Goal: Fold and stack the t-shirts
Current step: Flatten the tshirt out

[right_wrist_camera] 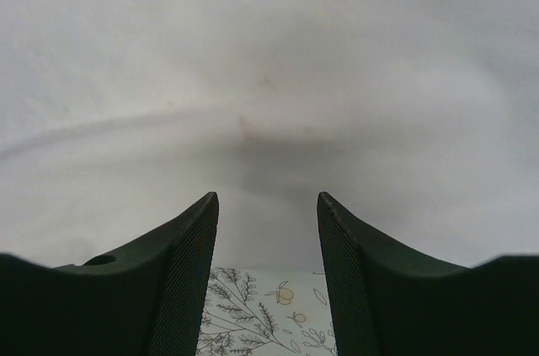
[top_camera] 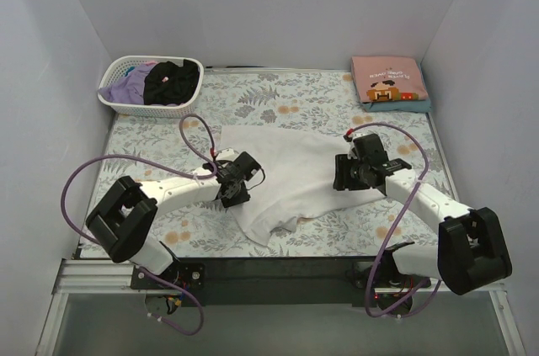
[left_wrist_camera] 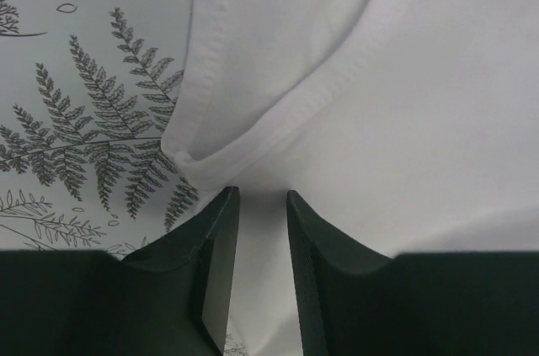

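A white t-shirt (top_camera: 290, 167) lies spread and rumpled on the floral table cloth (top_camera: 152, 133) between my arms. My left gripper (top_camera: 234, 197) is down at its left side. In the left wrist view the jaws of the left gripper (left_wrist_camera: 261, 193) stand a narrow gap apart, with the white t-shirt's (left_wrist_camera: 421, 103) plain cloth lying between them. My right gripper (top_camera: 339, 176) is moving over the shirt's right part. In the right wrist view the right gripper (right_wrist_camera: 267, 196) is open over the white t-shirt (right_wrist_camera: 269, 53), holding nothing.
A white slotted basket (top_camera: 112, 97) at the back left holds a black tee (top_camera: 173, 82) and a lavender one (top_camera: 126, 87). At the back right, a folded pink printed tee (top_camera: 387, 78) lies on a teal one (top_camera: 418, 105). Grey walls stand on three sides.
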Available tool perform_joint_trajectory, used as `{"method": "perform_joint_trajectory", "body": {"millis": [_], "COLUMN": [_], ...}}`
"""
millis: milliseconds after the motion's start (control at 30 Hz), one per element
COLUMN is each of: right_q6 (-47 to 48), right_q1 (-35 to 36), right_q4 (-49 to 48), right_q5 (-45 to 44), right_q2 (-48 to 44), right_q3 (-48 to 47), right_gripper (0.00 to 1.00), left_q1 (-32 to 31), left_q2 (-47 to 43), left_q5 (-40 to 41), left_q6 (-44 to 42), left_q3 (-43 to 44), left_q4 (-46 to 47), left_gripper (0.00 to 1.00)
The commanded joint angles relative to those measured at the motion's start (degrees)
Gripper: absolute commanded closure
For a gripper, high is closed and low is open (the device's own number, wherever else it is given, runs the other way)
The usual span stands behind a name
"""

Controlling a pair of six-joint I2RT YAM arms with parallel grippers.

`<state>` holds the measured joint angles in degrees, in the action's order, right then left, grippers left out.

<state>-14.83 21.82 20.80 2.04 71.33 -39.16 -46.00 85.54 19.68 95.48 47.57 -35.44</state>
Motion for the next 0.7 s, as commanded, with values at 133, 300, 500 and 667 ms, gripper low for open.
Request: {"method": "perform_joint_trajectory", "body": {"millis": [133,300,500,667], "right_q6": [0.1,0.7,2.4,1.7], "right_q1": [-4.0,-6.0,-7.1,-7.2], "right_q4": [-7.6,-10.5,-10.9,-8.9], "right_q5": [2.3,3.3,3.5,7.3], "right_q2": [2.7,9.5,23.3,24.7], "right_q3": [2.7,-1.1,-14.2,-21.3], "right_gripper": [0.43,0.42,0.43,0.44], "left_q1": [8.4,16.3,20.5,20.6], "left_q2": [5.4,11.8,20.6,18.2], "left_q5": [2.7,3.8,6.2,7.0], "left_q6": [-0.1,-4.6,-12.7,-16.9], "left_q3": [0.3,5.4,18.4,23.7], "left_q4": [-0.9,0.3,2.9,5.0], "left_gripper": [0.72,0.72,0.68,0.57]}}
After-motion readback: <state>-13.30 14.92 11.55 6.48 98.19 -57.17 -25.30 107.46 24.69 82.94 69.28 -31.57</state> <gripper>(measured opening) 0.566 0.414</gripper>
